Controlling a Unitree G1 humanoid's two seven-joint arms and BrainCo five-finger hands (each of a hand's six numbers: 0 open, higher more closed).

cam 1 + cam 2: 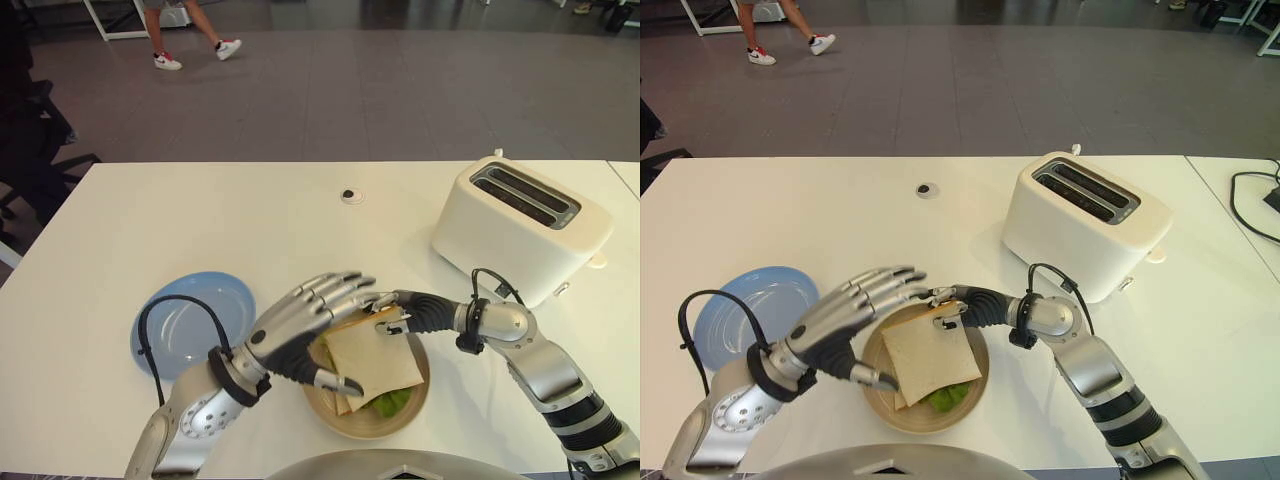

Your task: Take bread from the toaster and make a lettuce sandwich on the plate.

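A tan plate (413, 408) near the table's front edge holds a sandwich. Its top bread slice (372, 360) lies tilted over green lettuce (392, 403), and the edge of a lower slice (340, 403) peeks out beneath. My right hand (392, 312) comes in from the right, its fingers nearly fully spread at the far corner of the top slice. My left hand (300, 330) hovers over the plate's left side with fingers stretched out and holds nothing; its thumb lies near the bread's left edge. The white toaster (520, 228) stands at the back right with both slots empty.
A blue plate (180, 325) lies on the table left of the tan plate, partly behind my left wrist. A small round black insert (348, 195) sits mid-table further back. A black cable (1250, 200) lies on the neighbouring table at the right.
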